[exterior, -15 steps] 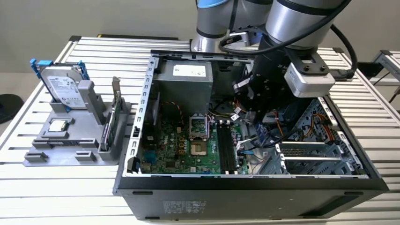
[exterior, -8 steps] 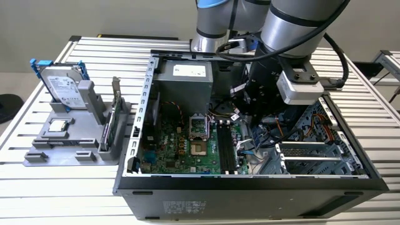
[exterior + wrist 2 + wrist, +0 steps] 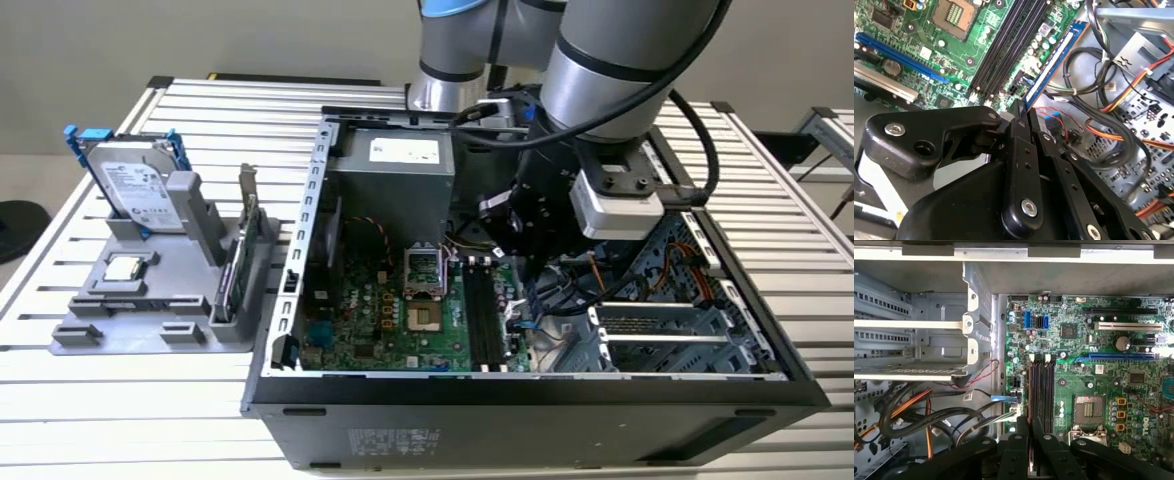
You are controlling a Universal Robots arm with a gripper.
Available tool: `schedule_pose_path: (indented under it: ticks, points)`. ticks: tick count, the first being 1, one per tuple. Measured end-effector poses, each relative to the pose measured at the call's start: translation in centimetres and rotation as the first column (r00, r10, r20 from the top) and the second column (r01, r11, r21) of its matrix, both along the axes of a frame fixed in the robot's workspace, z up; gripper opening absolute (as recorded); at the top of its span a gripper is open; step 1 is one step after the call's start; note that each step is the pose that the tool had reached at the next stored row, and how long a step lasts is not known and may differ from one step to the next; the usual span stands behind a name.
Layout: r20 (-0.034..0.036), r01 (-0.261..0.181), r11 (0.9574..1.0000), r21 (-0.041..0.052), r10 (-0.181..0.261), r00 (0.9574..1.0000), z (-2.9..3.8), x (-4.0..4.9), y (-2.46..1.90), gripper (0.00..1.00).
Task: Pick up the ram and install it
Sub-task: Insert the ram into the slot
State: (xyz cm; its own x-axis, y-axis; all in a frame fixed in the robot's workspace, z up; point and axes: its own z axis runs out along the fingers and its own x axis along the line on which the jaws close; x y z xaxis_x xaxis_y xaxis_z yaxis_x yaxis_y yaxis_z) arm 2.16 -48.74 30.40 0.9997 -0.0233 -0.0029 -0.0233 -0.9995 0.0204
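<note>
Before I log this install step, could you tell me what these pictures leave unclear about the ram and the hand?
1. Chips and label of the ram: in the second wrist view it is edge-on, its near end covered by the hand.
2. Near ends of the memory slots: covered by the hand in the first wrist view.
3. The grip in the exterior view: small, dark and hard to make out.

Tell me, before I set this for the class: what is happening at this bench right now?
A robot arm has reached into an open desktop computer case. Its tool is shut on the ram, a long, narrow dark-blue circuit-board stick, held edge-on over the green motherboard beside the black memory slots. The stick is not yet seated. On the grey holder at the exterior view's left stand a hard drive and other parts.
</note>
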Motion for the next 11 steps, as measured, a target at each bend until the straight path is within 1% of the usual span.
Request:
schedule_pose_path:
  ticks: [5, 11]
  points:
    - [-0.0008, 0.011, 0.9999, 0.0001, -0.011, 0.9999, -0.86, -0.4, 0.0, 0.0]
    - [-0.0019, 0.025, 0.9997, 0.0, -0.025, 0.9997, -1.9, -0.47, -0.03, 0.0]
